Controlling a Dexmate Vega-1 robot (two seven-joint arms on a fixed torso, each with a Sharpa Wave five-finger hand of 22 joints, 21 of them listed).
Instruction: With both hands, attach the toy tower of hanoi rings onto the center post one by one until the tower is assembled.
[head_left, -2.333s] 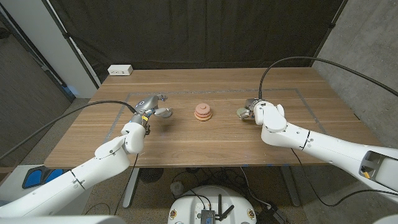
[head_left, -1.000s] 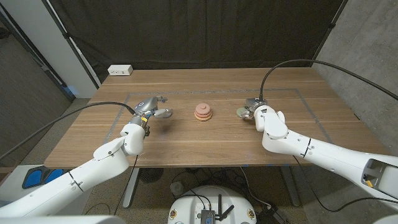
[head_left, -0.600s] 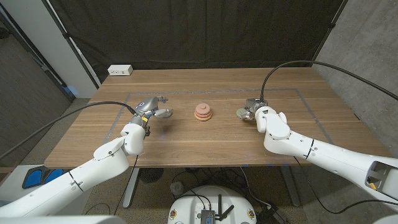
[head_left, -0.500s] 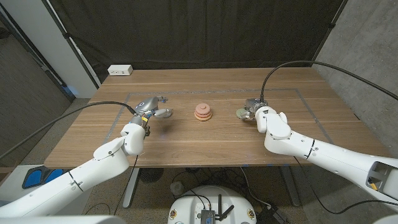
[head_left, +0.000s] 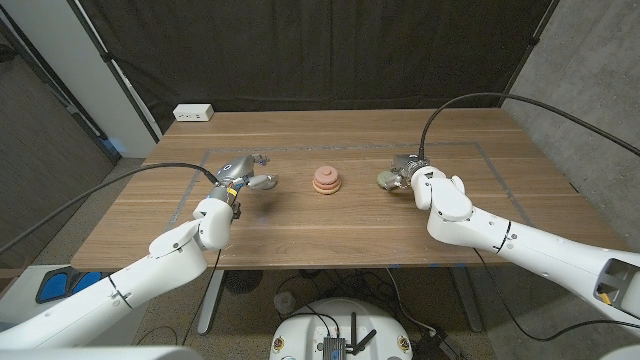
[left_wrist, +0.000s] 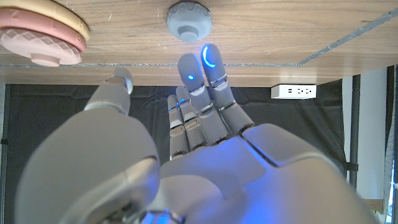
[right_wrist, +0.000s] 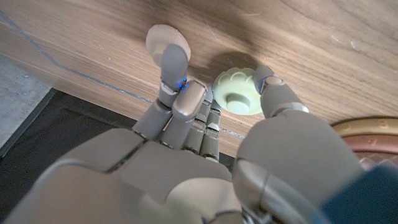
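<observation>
One partly assembled ring stack (head_left: 327, 180) stands on one table (head_left: 330, 235). Three loose pieces lie apart: one grey piece (left_wrist: 188, 20), one pale green piece (right_wrist: 239, 91) and one beige piece. One white power strip (head_left: 193, 113) sits at the table's 11 o'clock corner.

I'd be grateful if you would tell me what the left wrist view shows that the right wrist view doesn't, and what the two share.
Left wrist view alone: the left hand, fingers reaching toward a small grey ring piece on the table, with a white power strip against the dark backdrop.

Right wrist view alone: the right hand, with a pale green ring lying between its thumb and fingers; whether it is gripped I cannot tell.

Both: the wooden table, blue tape lines, and the edge of the pink ring stack.
</observation>
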